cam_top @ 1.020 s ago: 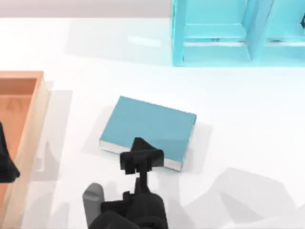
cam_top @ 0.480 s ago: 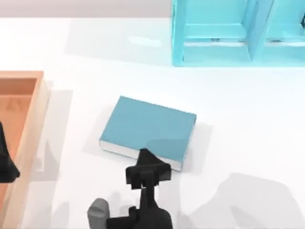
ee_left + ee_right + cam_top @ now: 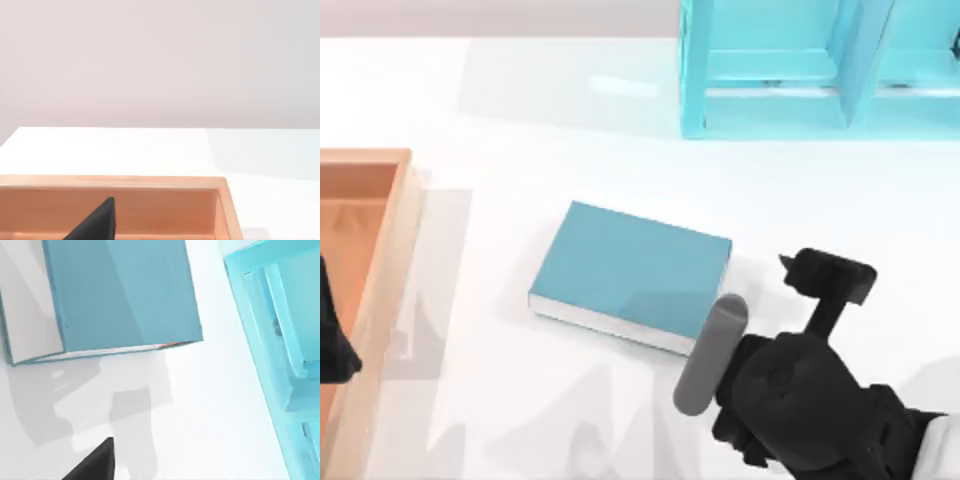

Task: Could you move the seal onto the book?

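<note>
- Just right of the book (image 3: 630, 272), near the table's (image 3: 520, 120) middle, hovers the right gripper (image 3: 825, 272); finger state cannot be told
- Left gripper (image 3: 335, 345) parked over the wooden tray (image 3: 380, 200), far left
- Seal unseen; shelf (image 3: 770, 110) far right

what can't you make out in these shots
- top view: the arm behind the right gripper, right of the book, covers its near corner
- right wrist view: red sliver at the book's edge, too small to identify
- top view: edges cut off the shelf unit and the wooden tray under the left gripper
</note>
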